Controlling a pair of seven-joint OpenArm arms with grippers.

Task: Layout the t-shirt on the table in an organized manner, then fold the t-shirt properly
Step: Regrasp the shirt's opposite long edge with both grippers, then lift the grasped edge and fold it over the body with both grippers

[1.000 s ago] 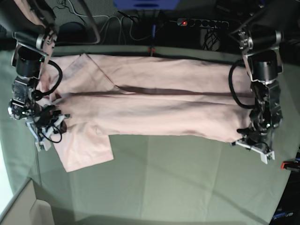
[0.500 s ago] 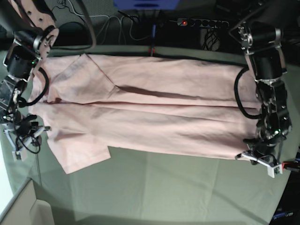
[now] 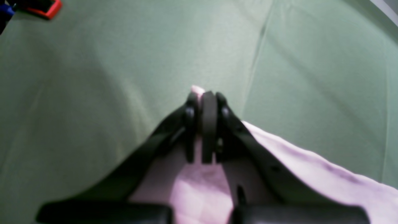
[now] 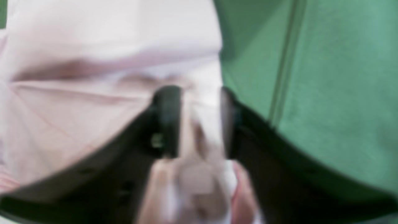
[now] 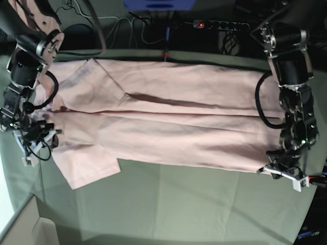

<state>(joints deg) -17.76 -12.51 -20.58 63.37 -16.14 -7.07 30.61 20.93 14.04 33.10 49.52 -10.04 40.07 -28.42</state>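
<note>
The pale pink t-shirt (image 5: 168,127) lies spread lengthwise across the grey-green table (image 5: 194,204), plain side up, with a long crease through its middle and one sleeve pointing toward the front left. At the base view's right, my left gripper (image 5: 273,171) is shut on the shirt's front corner; in the left wrist view a pink tip pokes out between its closed fingers (image 3: 205,96). At the base view's left, my right gripper (image 5: 48,135) sits at the shirt's edge beside the sleeve. Its jaws stand apart in the blurred right wrist view (image 4: 200,102), with pink cloth (image 4: 93,62) under and between them.
Red clamps sit at the table's right edge (image 5: 317,178) and back edge (image 5: 165,52). A power strip (image 5: 219,24) and cables lie behind the table. A cardboard box (image 5: 25,224) stands at the front left corner. Green cloth (image 4: 326,77) stretches in front of the shirt.
The left arm lifted its corner of the shirt. The right arm swung out to the table's edge, came partly back, and its jaws have parted.
</note>
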